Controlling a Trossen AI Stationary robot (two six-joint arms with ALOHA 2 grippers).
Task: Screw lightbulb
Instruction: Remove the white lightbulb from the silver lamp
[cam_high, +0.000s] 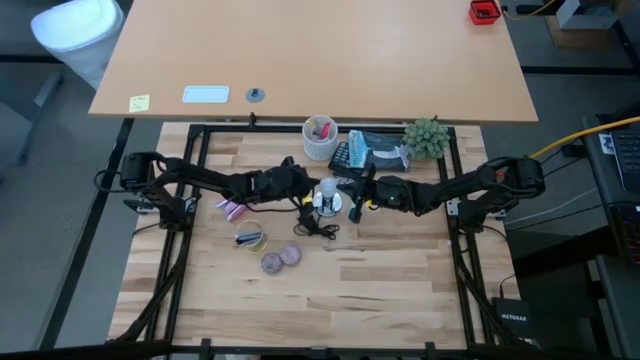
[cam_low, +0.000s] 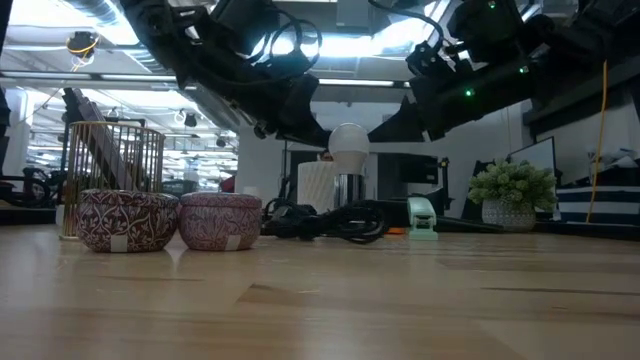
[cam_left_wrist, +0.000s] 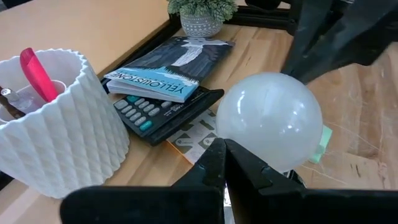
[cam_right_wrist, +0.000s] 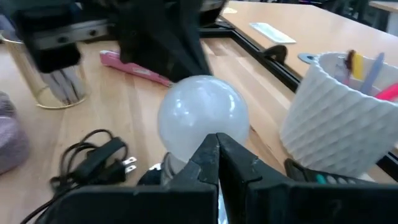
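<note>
The white round lightbulb (cam_high: 328, 192) stands upright at the table's middle, its globe (cam_low: 348, 142) on top and its silvery base (cam_low: 348, 188) below. My left gripper (cam_left_wrist: 224, 152) is shut, its tips right at the globe's lower side (cam_left_wrist: 268, 118), coming from the table's left. My right gripper (cam_right_wrist: 217, 146) is shut too, its tips at the globe (cam_right_wrist: 202, 115) from the table's right. In the high view the left gripper (cam_high: 303, 190) and the right gripper (cam_high: 355, 196) flank the bulb closely. My left gripper's shut fingertips (cam_left_wrist: 214, 155) stand against the lower side of the bulb's globe, level, from the table's left; I cannot tell whether they touch it. My right gripper's shut fingertips (cam_right_wrist: 208, 152) stand against the globe's lower side from the table's right; I cannot tell whether they touch it.
A white patterned cup of pens (cam_high: 320, 138), a calculator and book (cam_high: 372, 152) and a small plant (cam_high: 427, 138) stand behind the bulb. A black cable with plug (cam_high: 315, 228), two purple discs (cam_high: 281, 259), a gold wire holder (cam_high: 250, 238) and a pink item (cam_high: 233, 208) lie nearer.
</note>
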